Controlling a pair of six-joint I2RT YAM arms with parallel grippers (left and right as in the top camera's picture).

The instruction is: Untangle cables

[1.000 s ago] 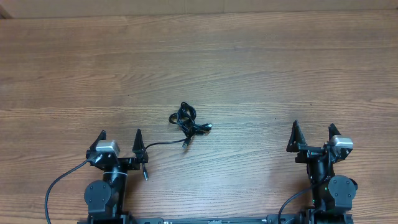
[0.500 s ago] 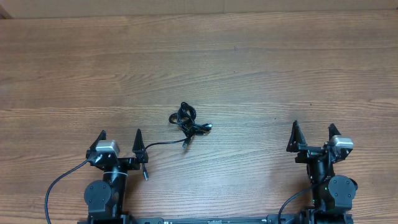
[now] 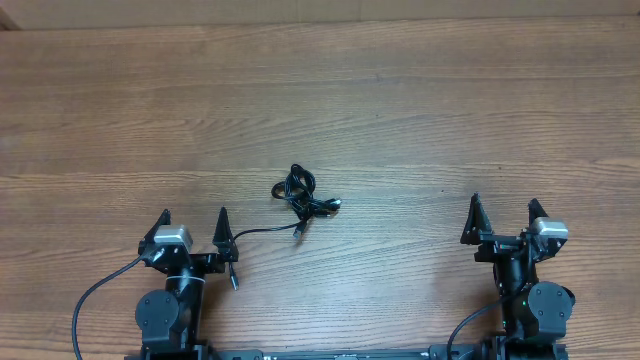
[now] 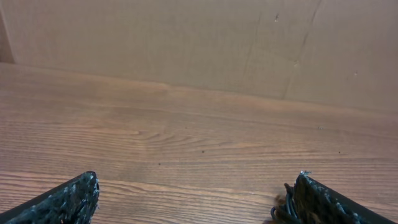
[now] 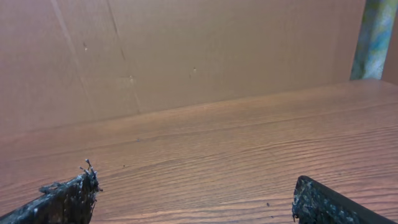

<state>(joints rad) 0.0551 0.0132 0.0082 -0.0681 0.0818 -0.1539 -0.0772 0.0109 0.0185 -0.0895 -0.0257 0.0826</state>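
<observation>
Presently, left claw (image 3: 193, 222): parked at the near-left edge of the counter (image 3: 400, 90); the jaws are spread fully wide and nothing is held.
Loose strand (image 3: 262, 231): a thin tail is led leftward from the clump up to the left claw's inner finger (image 3: 222, 225). Contact with it cannot be told. A dark curl of cord (image 4: 281, 210) is seen just beside that finger in the left wrist view.
Risk at the left: if this arm is advanced carelessly, the strand is likely to be snagged and dragged by the finger, and the knot pulled tighter.
Cables (image 3: 303, 196): a small knotted clump is laid on the counter, left of centre, ahead of the left claw and well apart from the right one.
Long axis: judged diagonal, from the loop (image 3: 296, 180) at the far-left end to the plug ends (image 3: 334, 204) at the near-right, where one is pointed rightward.
Right claw (image 3: 505, 210): parked at the near-right edge, jaws fully spread, empty.
Risk at the right: if the whole clump is pinched rather than one strand, the tangle is likely to be locked.
</observation>
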